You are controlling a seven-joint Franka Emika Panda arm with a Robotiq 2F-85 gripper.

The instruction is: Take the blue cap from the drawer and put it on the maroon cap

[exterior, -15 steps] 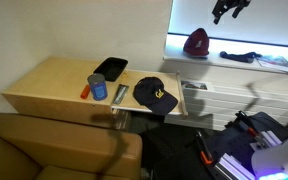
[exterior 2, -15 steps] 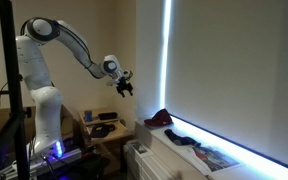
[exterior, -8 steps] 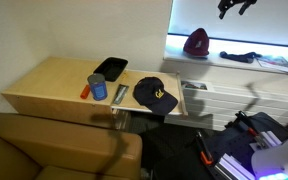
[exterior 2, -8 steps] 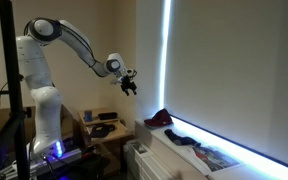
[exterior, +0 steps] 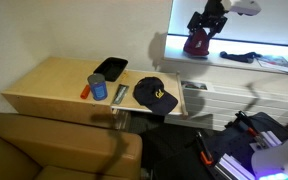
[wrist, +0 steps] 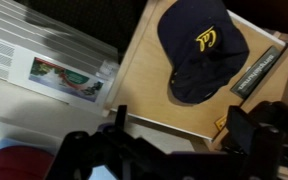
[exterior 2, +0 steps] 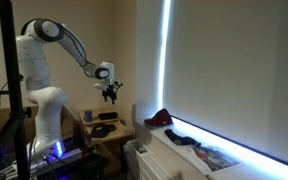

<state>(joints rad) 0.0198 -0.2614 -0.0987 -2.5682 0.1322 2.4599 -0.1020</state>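
Gripper [wrist: 177, 120] is hanging wide open, empty, over the edge of the drawer [exterior: 54, 85];
one blue cap [wrist: 199, 45] is lying near its corner; one maroon cap [exterior: 191, 46] is showing half-hidden behind the arm.

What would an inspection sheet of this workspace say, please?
Surface: drawer, flat tan wooden top, partly occupied.
Job's things: blue cap on the drawer top; maroon cap on the windowsill.
Clutter: black tray, blue can, dark cloth on the sill.
Grippers: gripper open, empty, in the air, touching neither cap.
Cables: black, along the robot arm and near its base.
Surroundings: brown sofa, white radiator.
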